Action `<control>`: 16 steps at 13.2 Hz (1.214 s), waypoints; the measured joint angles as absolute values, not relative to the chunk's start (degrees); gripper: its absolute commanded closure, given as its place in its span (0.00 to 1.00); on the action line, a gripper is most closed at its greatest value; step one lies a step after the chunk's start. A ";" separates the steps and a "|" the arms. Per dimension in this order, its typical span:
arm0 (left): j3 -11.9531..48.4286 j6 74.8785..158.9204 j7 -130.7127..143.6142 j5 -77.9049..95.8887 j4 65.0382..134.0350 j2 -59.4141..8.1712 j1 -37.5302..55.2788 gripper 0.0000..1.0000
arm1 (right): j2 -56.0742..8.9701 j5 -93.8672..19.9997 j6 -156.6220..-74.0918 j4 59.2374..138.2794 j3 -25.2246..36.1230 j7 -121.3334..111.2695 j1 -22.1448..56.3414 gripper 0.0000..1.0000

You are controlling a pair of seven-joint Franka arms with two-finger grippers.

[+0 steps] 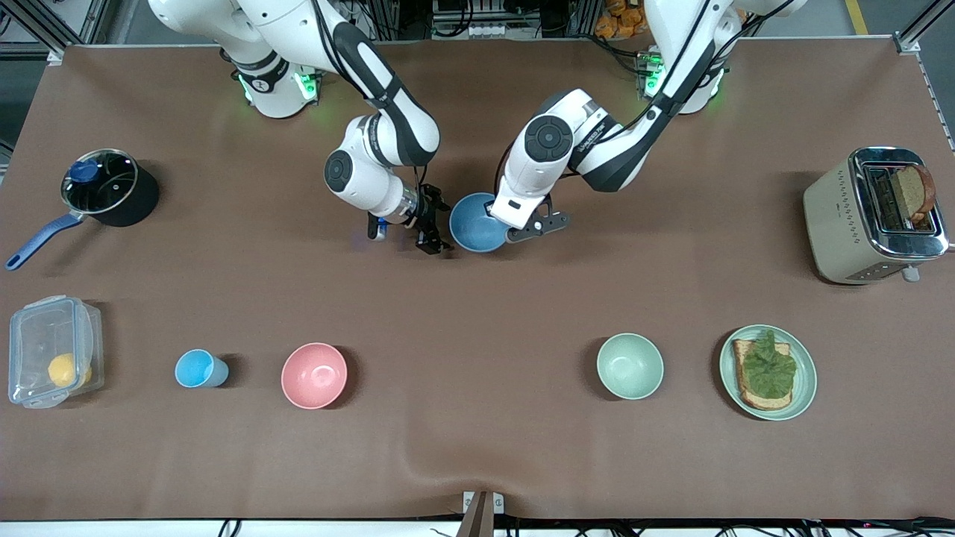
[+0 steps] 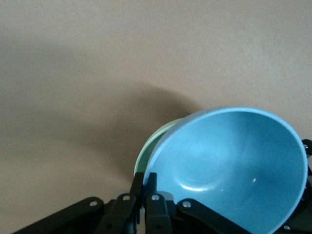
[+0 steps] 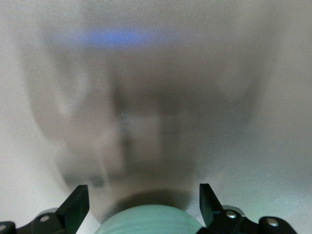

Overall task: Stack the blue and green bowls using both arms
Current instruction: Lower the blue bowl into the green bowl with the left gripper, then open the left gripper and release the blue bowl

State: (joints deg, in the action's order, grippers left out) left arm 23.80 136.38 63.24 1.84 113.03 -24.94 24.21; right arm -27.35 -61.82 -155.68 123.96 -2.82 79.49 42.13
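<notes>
The blue bowl [image 1: 477, 222] sits tilted in the middle of the table, between my two grippers. In the left wrist view the blue bowl [image 2: 234, 165] is nested inside the green bowl [image 2: 147, 152], of which only a sliver of rim shows. My left gripper [image 1: 515, 233] [image 2: 145, 187] is shut on the blue bowl's rim. My right gripper [image 1: 430, 225] [image 3: 141, 195] is open, its fingers either side of the green bowl's outer wall [image 3: 151, 222]. In the front view the blue bowl hides the green bowl.
Nearer the front camera stand a mint-green bowl [image 1: 630, 365], a green plate [image 1: 807, 377] with toast, a pink bowl [image 1: 313, 375], a light-blue cup [image 1: 198, 369] and a clear lidded box [image 1: 52, 358]. A pot [image 1: 108, 186] and a toaster [image 1: 869, 216] stand at the table's ends.
</notes>
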 measured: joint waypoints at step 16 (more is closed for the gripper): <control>23.74 136.39 67.55 1.84 112.74 -20.43 24.49 0.00 | -27.28 -61.82 -155.52 124.50 -2.61 77.45 42.00 0.00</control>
